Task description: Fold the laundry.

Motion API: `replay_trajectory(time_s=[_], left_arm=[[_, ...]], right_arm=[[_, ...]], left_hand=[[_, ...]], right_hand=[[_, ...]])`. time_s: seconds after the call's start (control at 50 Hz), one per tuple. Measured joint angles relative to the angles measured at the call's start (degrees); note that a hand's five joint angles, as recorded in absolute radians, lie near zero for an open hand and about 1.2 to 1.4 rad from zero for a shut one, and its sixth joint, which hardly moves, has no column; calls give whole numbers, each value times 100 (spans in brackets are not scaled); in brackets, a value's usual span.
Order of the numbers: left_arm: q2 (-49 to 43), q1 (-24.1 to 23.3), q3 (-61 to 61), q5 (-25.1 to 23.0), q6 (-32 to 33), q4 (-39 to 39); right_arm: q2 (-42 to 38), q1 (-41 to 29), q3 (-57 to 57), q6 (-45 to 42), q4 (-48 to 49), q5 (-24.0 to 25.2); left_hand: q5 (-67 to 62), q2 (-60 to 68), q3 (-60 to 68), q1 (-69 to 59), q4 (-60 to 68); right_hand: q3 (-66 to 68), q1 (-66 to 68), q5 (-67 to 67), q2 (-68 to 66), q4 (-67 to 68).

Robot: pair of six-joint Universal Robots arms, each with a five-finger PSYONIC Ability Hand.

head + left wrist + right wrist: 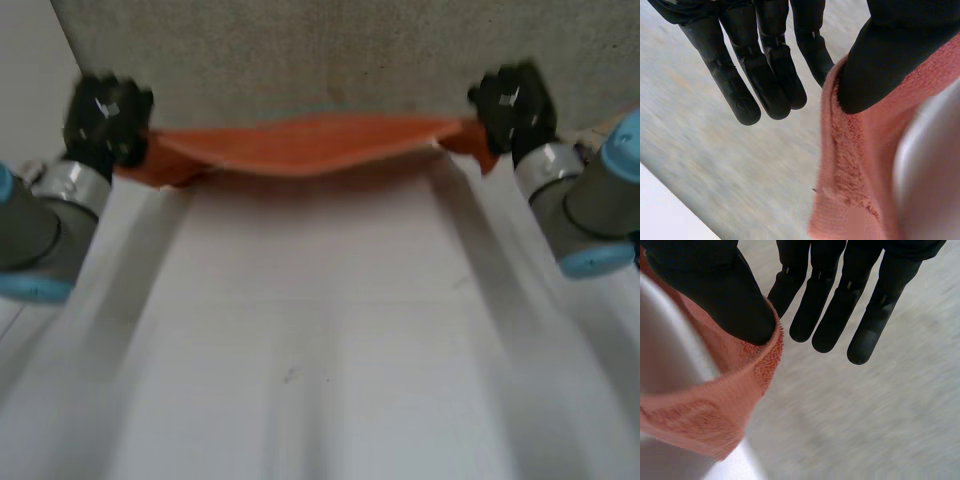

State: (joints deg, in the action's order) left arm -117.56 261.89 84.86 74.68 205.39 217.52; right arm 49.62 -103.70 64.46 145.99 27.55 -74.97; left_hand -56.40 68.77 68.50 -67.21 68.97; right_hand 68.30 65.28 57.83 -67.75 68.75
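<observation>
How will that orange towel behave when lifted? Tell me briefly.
Likely floppy: the orange towel drapes slack between the left hand and right hand. Probably grippy, not slippery: its pile looks fuzzy. Seemingly light: pinches at its two ends alone hold it.

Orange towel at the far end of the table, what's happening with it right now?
The robot is holding the orange towel by its two ends at the far edge of the white table. The left robot hand has one end and the right robot hand the other, each with its thumb clamped on the cloth and its fingers straight. The towel spans between them, sagging a little in the middle.
</observation>
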Motion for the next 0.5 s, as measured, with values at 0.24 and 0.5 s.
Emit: replay_trajectory(time_s=[0.24, 0.5], left_arm=[[888, -67, 1742, -36, 1704, -2028], [3144, 119, 3298, 174, 3302, -5553]], right_arm=[[215, 90, 1139, -439, -1499, -16], [2761, 843, 2847, -2672, -5072, -58]], left_hand=[[0, 0, 0, 0, 0], [0, 0, 0, 0, 0]], right_hand=[[0, 0, 0, 0, 0], [1, 0, 0, 0, 0]])
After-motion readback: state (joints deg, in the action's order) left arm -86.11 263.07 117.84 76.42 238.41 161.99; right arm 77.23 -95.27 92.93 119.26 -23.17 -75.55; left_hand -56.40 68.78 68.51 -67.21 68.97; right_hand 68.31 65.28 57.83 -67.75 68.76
